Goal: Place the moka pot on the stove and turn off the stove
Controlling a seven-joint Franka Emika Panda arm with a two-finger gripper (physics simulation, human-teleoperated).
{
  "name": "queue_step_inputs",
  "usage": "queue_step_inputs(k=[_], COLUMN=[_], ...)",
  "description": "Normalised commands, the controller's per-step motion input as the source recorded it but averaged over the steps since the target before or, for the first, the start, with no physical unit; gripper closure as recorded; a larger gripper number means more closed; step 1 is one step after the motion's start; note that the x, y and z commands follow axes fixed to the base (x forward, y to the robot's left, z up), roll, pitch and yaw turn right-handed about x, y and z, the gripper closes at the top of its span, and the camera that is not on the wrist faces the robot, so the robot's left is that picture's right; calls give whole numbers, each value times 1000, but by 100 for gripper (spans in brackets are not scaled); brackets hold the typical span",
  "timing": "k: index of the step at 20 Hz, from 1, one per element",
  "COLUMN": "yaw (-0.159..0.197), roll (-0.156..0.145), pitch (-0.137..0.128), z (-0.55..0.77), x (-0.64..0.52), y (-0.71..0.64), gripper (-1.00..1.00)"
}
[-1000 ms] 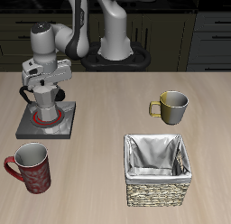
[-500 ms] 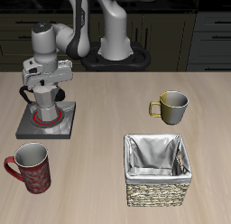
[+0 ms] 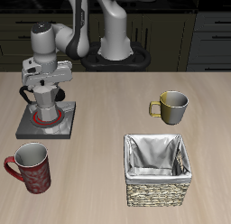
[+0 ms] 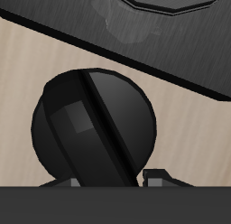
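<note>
One moka pot [image 3: 47, 105] upright on stove [image 3: 63, 126], axis vertical; fingers' [image 3: 45, 92] state unclear.

A pale wooden table [image 3: 99, 128] with a fine lengthwise grain is seen filling most of the exterior view, evenly lit, with no visible shadows cast beneath what stands on it. Behind the claw [image 3: 47, 87], beyond the table's back edge, a run of dark cabinets [image 3: 203, 33] is shown, with drawer fronts marked by thin pale lines and slim horizontal handles. Above the cabinets a dark countertop edge [image 3: 171, 5] can be made out, and no window or floor is visible.
</note>
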Motion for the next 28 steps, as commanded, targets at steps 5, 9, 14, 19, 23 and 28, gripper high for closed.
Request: queue_step_inputs(k=[5, 9, 14, 19, 23, 28], yaw=[-47, -41, -34, -5, -11, -32], roll=[0, -11, -8, 8, 8, 4], pitch=[1, 0, -4, -8, -8, 7], z=[-9, 24, 70, 60, 97, -2], x=[42, 43, 45, 69, 82, 82], y=[62, 27, 44, 106, 96, 30], gripper=[100, 100, 100, 100, 100, 100])
